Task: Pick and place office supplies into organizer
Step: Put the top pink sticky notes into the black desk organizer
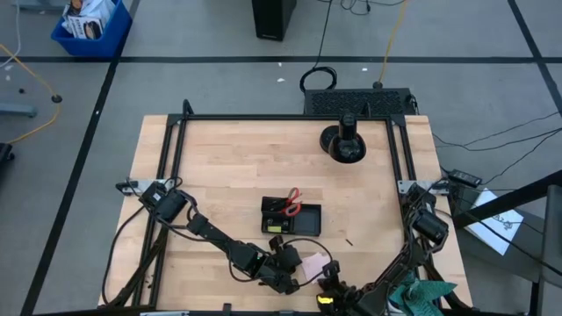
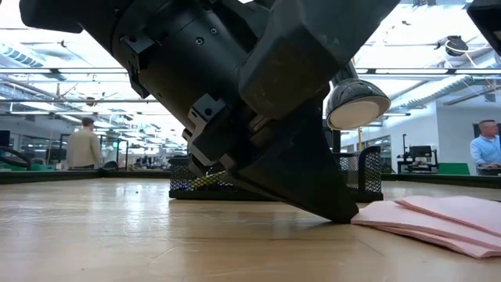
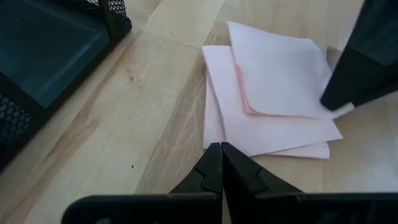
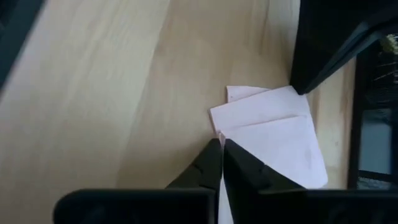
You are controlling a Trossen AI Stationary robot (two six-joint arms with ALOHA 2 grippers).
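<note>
Loose pink sticky-note sheets (image 1: 311, 263) lie fanned out flat on the table near its front edge, also seen as the pink sheets (image 3: 273, 93). My left gripper (image 3: 221, 149) is shut, its tips at the stack's left corner. My right gripper (image 4: 221, 146) is shut at the opposite corner. The black mesh organizer (image 1: 291, 217) stands just beyond, with red-handled scissors (image 1: 292, 197) leaning in its far compartment. My left gripper sets its shut fingertips (image 2: 344, 215) down at the sheets' left corner (image 3: 214, 138), slanting down from the table's left. The sheets lie flat there. My right gripper's shut fingertips (image 3: 336, 99) sit on the top sheet's right corner (image 3: 314, 109), slanting down from the right. Whether a sheet is caught between them I cannot tell.
A round black stand with a post (image 1: 344, 140) sits at the far right of the table. A teal cloth (image 1: 421, 294) lies under the right arm at the front right. People stand in the room behind (image 2: 82, 149).
</note>
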